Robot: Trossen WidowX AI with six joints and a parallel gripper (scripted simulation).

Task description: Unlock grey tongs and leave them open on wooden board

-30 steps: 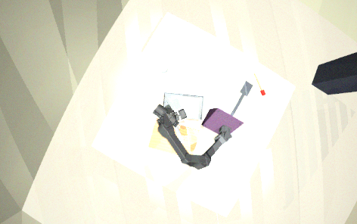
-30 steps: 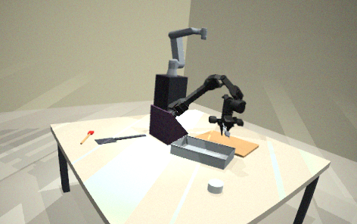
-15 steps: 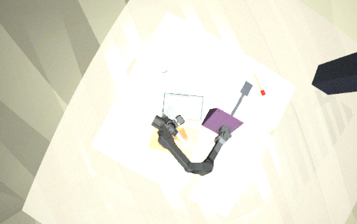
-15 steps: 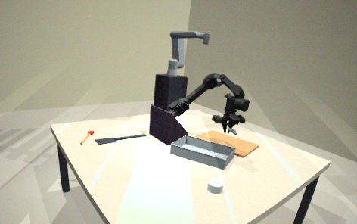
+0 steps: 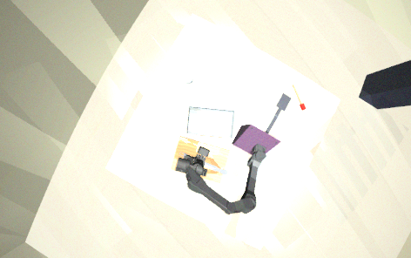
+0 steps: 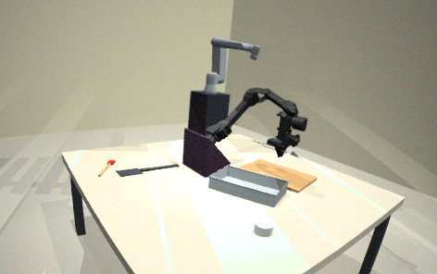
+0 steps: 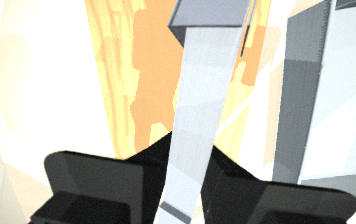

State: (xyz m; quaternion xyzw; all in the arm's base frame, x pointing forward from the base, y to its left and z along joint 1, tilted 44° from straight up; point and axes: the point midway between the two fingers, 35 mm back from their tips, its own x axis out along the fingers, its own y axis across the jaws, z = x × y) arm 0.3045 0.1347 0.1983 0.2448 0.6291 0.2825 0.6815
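My gripper point(image 5: 201, 162) point(image 6: 280, 152) point(image 7: 186, 136) is shut on the grey tongs point(image 5: 216, 168) point(image 6: 266, 145) point(image 7: 204, 85), off the table and above the wooden board point(image 5: 185, 146) point(image 6: 298, 183) point(image 7: 119, 75). The tongs pass between the fingers as a long pale strip in the wrist view, with a wider grey part at the top. In the exterior view they lie roughly level, sticking out on both sides of the gripper. I cannot tell whether the lock is engaged. The roasting tin point(image 5: 211, 108) point(image 6: 241, 188) point(image 7: 300, 100) stands beside the board, with no tongs across it.
A purple angled block point(image 5: 257, 139) point(image 6: 201, 155) stands near the arm's base. A dark spatula point(image 5: 283, 102) point(image 6: 130, 172) and a red-tipped stick point(image 5: 302, 106) point(image 6: 110, 163) lie beyond it. A small white round thing point(image 6: 263, 228) stands on the table in front of the tin.
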